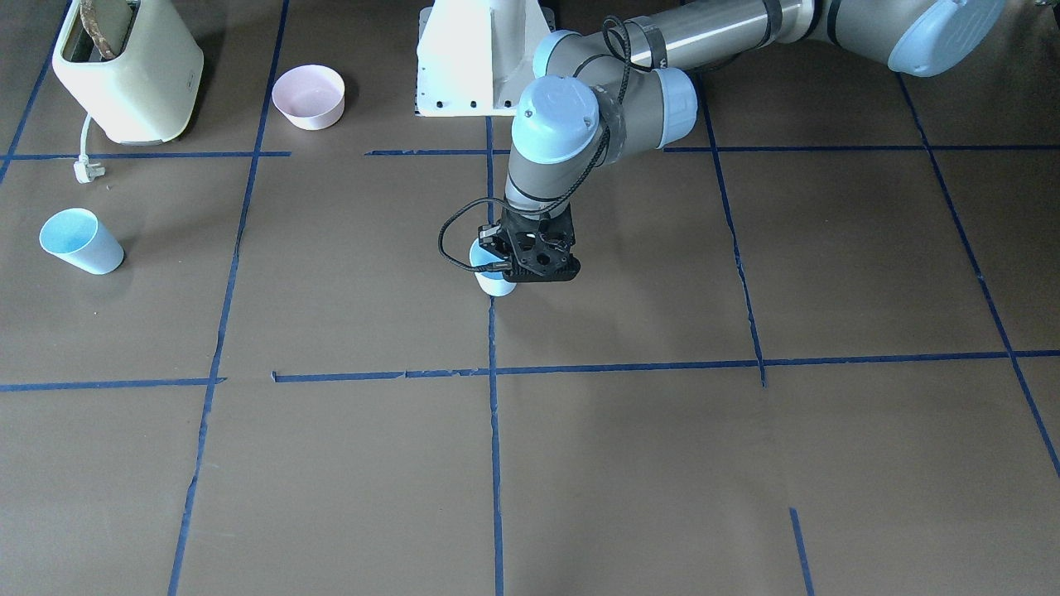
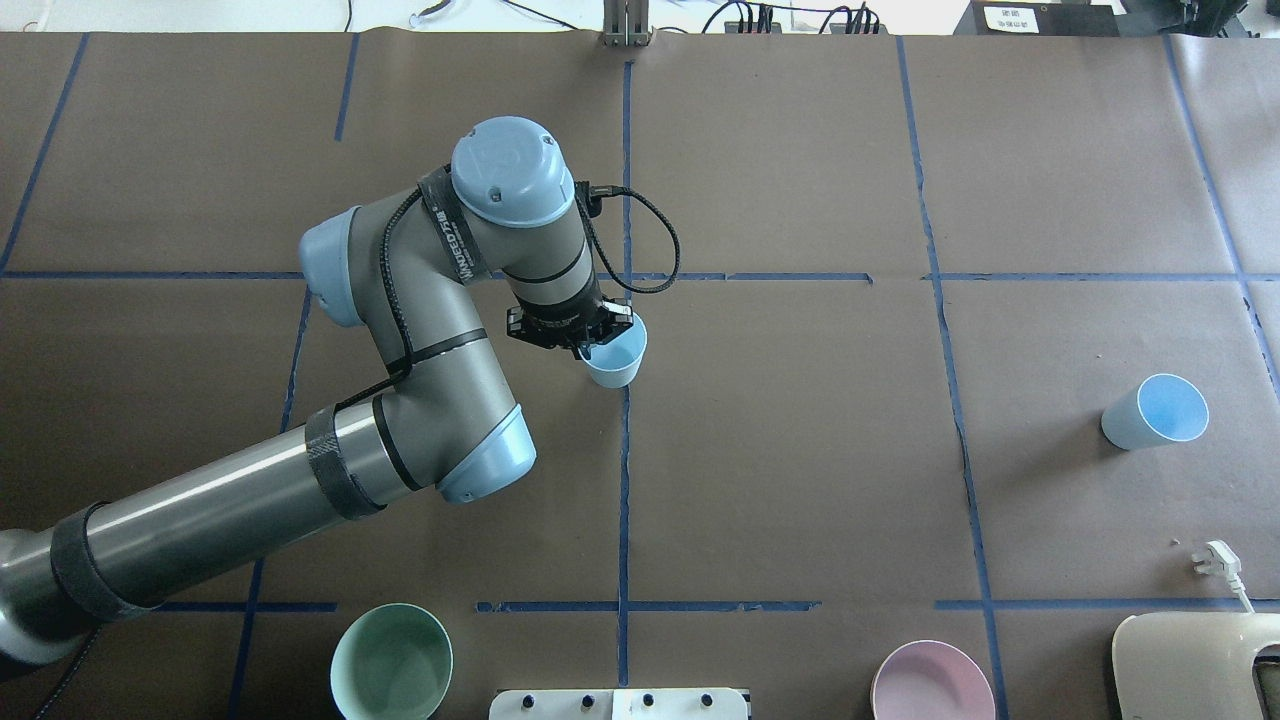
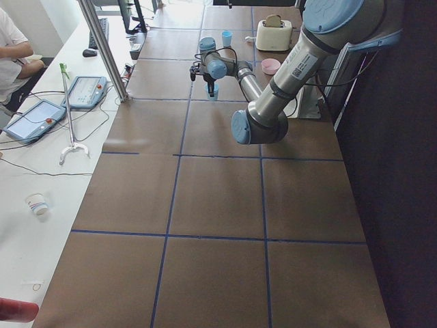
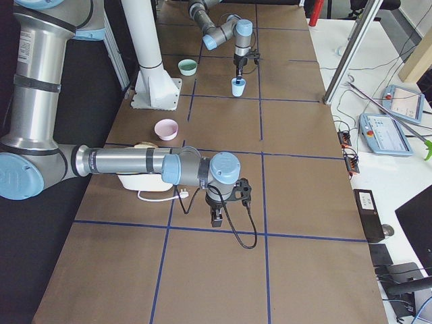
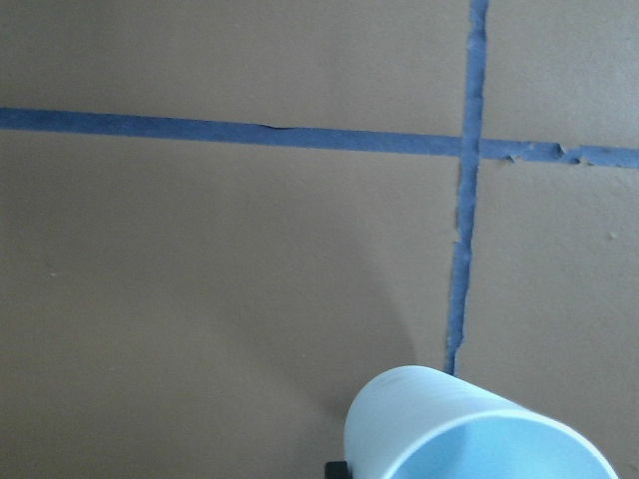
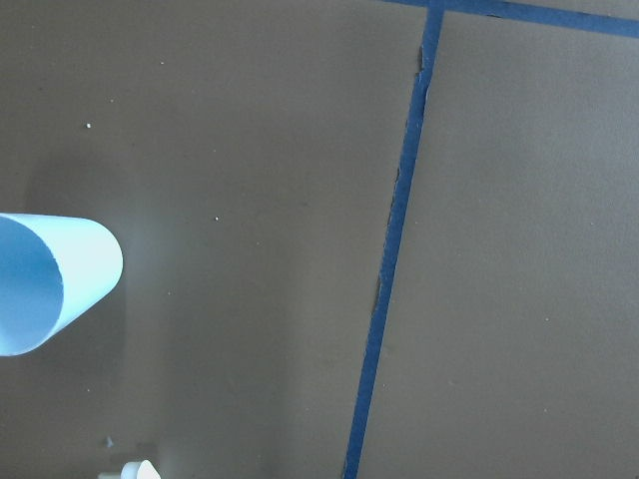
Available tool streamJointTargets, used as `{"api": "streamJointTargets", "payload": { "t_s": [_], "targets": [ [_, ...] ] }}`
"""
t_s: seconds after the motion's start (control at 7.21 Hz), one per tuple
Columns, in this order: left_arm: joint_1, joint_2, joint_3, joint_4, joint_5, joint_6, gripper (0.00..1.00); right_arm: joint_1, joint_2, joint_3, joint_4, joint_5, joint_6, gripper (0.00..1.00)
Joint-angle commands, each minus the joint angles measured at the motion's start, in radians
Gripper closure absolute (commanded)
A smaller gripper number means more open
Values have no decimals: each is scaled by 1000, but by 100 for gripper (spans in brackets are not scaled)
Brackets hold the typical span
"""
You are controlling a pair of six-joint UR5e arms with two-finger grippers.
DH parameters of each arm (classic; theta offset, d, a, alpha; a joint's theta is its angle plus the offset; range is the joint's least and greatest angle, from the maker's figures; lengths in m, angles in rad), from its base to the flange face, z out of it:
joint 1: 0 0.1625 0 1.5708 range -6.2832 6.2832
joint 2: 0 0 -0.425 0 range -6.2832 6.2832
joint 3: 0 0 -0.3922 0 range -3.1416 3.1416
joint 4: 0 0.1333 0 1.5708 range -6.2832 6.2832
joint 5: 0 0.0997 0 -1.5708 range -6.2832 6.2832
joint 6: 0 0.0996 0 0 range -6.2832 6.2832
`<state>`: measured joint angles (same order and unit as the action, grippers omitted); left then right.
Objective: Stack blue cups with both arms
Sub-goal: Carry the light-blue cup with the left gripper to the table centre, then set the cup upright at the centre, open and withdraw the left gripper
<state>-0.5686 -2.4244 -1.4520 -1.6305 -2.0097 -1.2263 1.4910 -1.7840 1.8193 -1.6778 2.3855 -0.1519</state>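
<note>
One blue cup is at the table's centre, on the blue tape line. My left gripper is shut on its rim from above; the cup also shows in the front view and low in the left wrist view. Whether it rests on the table or hangs just above it, I cannot tell. The second blue cup stands alone at the robot's right, also seen in the front view and at the left edge of the right wrist view. My right gripper shows only in the exterior right view; I cannot tell if it is open.
A cream toaster with its loose plug stands near the robot's right. A pale pink bowl and a mint-green bowl sit by the white pedestal.
</note>
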Motion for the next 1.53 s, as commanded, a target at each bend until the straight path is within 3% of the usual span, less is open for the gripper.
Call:
{"api": "streamJointTargets", "payload": {
  "t_s": [0.0,0.28,0.69,0.83,1.25,1.39],
  "targets": [
    [19,-4,5,-2,23,-4,57,0,0,0,1,0,0,0],
    [26,-4,-2,0,23,-4,0,0,0,0,0,1,0,0],
    [-31,7,-86,46,5,8,0,0,0,0,0,1,0,0],
    [-55,54,-153,94,-32,58,0,0,0,0,0,1,0,0],
    [-254,452,-514,199,-98,520,0,0,27,0,0,1,0,0],
    [-361,573,-551,199,-153,689,0,0,40,0,0,1,0,0]
  ]
}}
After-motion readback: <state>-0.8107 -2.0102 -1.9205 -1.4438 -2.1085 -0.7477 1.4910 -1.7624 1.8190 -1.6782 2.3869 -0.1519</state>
